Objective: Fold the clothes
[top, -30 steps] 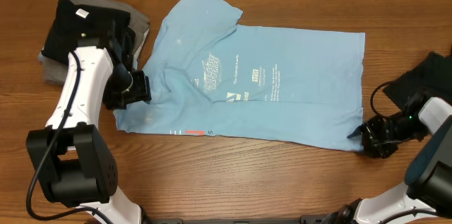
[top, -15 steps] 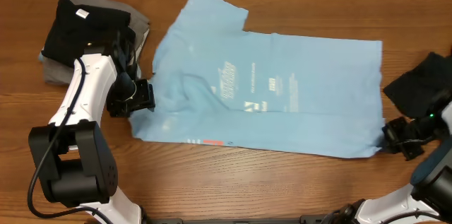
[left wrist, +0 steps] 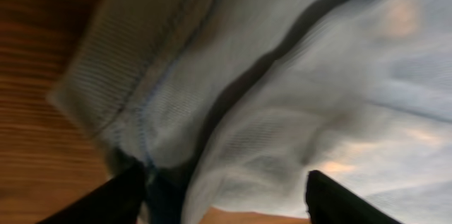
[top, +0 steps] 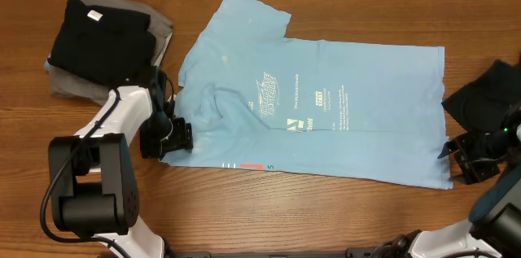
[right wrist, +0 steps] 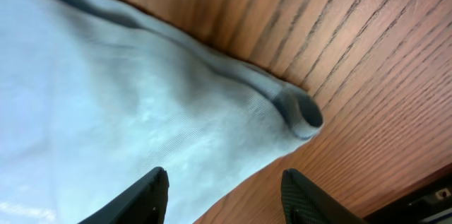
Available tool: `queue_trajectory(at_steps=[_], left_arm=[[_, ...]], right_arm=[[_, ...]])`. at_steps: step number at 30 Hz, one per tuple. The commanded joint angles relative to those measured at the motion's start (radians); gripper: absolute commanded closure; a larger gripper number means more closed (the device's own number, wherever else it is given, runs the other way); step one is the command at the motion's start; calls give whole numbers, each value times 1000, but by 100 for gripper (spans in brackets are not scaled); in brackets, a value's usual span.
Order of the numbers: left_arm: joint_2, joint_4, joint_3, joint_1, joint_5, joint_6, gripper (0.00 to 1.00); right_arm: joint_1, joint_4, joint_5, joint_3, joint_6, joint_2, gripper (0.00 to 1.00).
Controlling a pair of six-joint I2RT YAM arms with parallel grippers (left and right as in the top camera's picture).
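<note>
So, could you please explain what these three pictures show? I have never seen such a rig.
Two robot arms stand at a wooden table, each ending in a two-finger gripper. One picture looks down from above; the other two come from cameras on the wrists. A light blue T-shirt lies spread out, a black shirt on a grey shirt at the left, a dark garment at the right. The left gripper sits at one end of the T-shirt, the right gripper at the opposite hem corner. Fabric lies between each one's fingers; whether they pinch it is unclear.
</note>
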Motion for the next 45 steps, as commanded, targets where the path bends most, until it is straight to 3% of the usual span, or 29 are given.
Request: queue_trajectory(at_steps=[1, 3, 5, 11, 15, 16, 17, 20, 24, 32, 36, 39, 41, 45], left_arm=[[5, 23, -44, -1, 11, -3, 38], [5, 17, -50, 0, 7, -3, 62], [5, -18, -50, 3, -27, -8, 96], [4, -217, -48, 50, -206, -114, 96], [-2, -259, -30, 93, -158, -128, 96], [-2, -271, -14, 102, -133, -127, 93], [-2, -280, -1, 107, -118, -127, 83], [-2, -315, 78, 115, -81, -126, 35], [-3, -375, 228, 102, -52, -96, 21], [-3, -376, 528, 36, 135, 30, 27], [-3, -250, 616, -37, 164, 138, 24], [-3, -113, 626, -87, 138, 136, 22], [4, -26, 626, -110, 132, 136, 23], [9, 110, 625, -134, 128, 127, 27]], right_arm=[[-7, -13, -58, 71, -29, -83, 45], [-7, -27, -100, 99, -51, -116, 44], [-7, -45, -129, 135, -52, -152, 44], [1, -66, -169, 179, -51, -242, 40], [13, -31, -220, 178, -52, -252, 37], [20, -10, -232, 177, -56, -252, 37], [28, 9, -235, 176, -55, -252, 35], [73, 129, -274, 165, -64, -251, 33], [181, 391, -287, 132, -135, -243, 34], [349, 742, 31, 122, -141, -82, 39], [350, 835, 33, 122, -142, 47, 38], [345, 886, 24, 122, -142, 134, 38], [345, 930, 0, 122, -143, 185, 30], [346, 1051, -105, 122, -137, 274, 25]])
